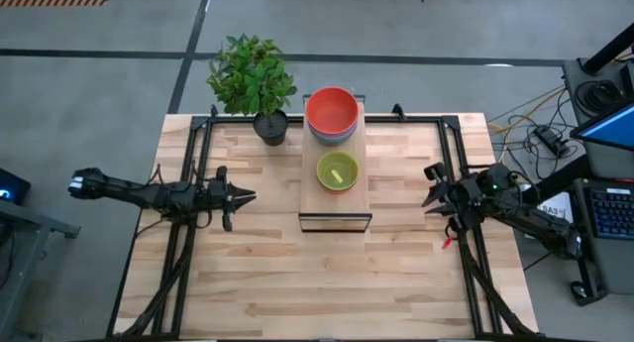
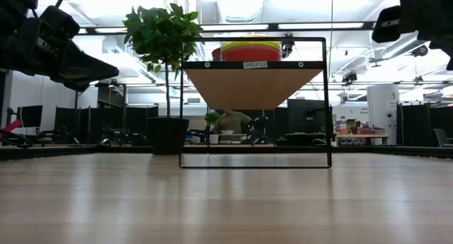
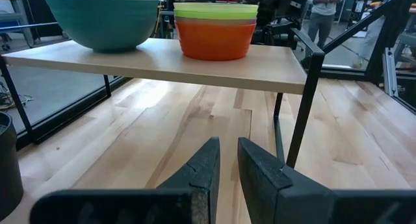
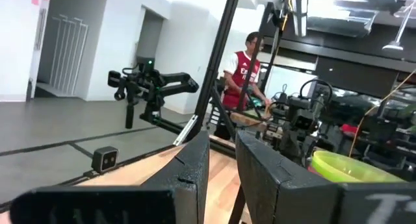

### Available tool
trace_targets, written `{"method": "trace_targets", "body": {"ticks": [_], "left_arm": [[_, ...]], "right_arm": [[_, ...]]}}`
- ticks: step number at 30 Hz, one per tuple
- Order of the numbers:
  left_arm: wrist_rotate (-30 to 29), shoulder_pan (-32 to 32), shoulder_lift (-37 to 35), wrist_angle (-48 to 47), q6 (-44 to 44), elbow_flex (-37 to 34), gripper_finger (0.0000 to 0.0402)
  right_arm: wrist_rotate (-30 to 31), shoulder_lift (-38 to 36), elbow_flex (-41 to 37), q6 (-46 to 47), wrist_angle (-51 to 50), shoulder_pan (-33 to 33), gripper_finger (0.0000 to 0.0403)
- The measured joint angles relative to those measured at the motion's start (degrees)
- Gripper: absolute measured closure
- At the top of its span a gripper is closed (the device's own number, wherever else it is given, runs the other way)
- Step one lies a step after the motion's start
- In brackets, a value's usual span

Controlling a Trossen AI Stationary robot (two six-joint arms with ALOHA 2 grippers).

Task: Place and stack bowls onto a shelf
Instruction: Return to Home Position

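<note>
The shelf [image 1: 336, 202] at table centre carries a red-topped bowl stack [image 1: 332, 112] at 12 o'clock of a yellow-topped stack [image 1: 338, 171], with the left gripper [image 1: 243, 195] at its 9 o'clock and the right gripper [image 1: 431, 198] at 3 o'clock, both holding nothing.

In the low view the shelf [image 2: 255, 85] hides the bottoms of the bowls [image 2: 251, 53].
</note>
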Motion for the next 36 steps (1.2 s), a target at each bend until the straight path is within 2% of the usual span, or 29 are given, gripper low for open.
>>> {"method": "trace_targets", "body": {"ticks": [4, 8, 12, 36], "left_arm": [[0.0, 0.0, 0.0, 0.1, 0.0, 0.0, 0.0365], [0.0, 0.0, 0.0, 0.1, 0.0, 0.1, 0.0365], [0.0, 0.0, 0.0, 0.1, 0.0, 0.1, 0.0365], [0.0, 0.0, 0.0, 0.1, 0.0, 0.1, 0.0365]], "right_arm": [[0.3, 0.0, 0.0, 0.9, 0.4, 0.0, 0.0335], [3.6, 0.8, 0.0, 5.9, -3.2, 0.0, 0.0335], [6.0, 1.3, 0.0, 6.1, -6.4, 0.0, 0.0335], [6.0, 1.6, -0.1, 5.9, -8.0, 0.0, 0.0335]]}}
